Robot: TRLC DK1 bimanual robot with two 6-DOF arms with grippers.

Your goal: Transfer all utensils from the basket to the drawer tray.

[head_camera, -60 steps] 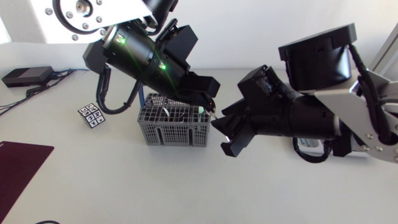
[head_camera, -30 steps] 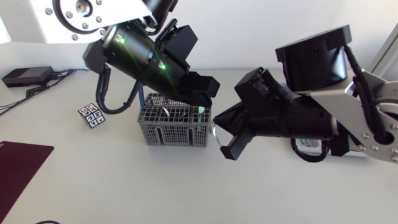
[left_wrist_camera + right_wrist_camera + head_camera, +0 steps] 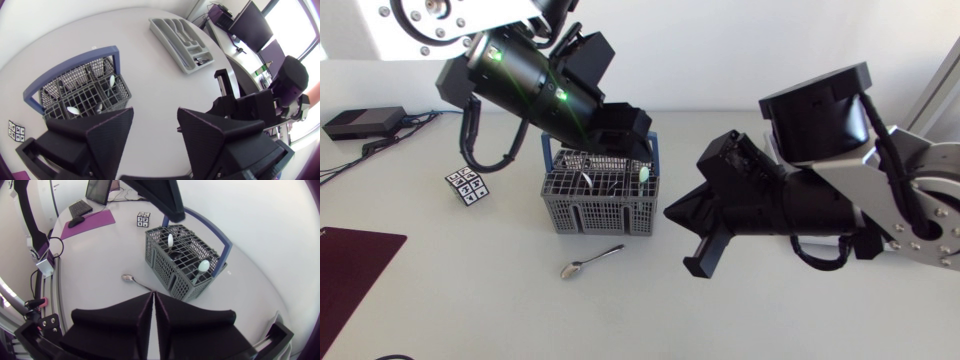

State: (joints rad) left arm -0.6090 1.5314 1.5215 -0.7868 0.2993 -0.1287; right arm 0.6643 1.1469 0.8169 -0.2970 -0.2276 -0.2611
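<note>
The grey basket (image 3: 600, 198) with a blue handle stands mid-table with several utensils upright in it, one with a pale green end (image 3: 645, 173). A metal spoon (image 3: 592, 262) lies loose on the table in front of the basket, also seen as the spoon (image 3: 136, 282) ahead of my right gripper. My left gripper (image 3: 630, 140) hangs open over the basket's back right corner, empty; its fingers (image 3: 107, 135) stand wide apart above the basket (image 3: 82, 95). My right gripper (image 3: 153, 305) is shut on nothing, right of the basket (image 3: 185, 260). The grey drawer tray (image 3: 182, 40) lies further off.
A small patterned cube (image 3: 468, 185) sits left of the basket. A dark red mat (image 3: 350, 265) covers the front left corner. A black box with cables (image 3: 360, 122) lies at the back left. My right arm (image 3: 820, 200) fills the right side.
The spoon that hung between the grippers by the basket's right side now lies on the table. My left gripper opened and drew back up-left. My right gripper closed empty.
</note>
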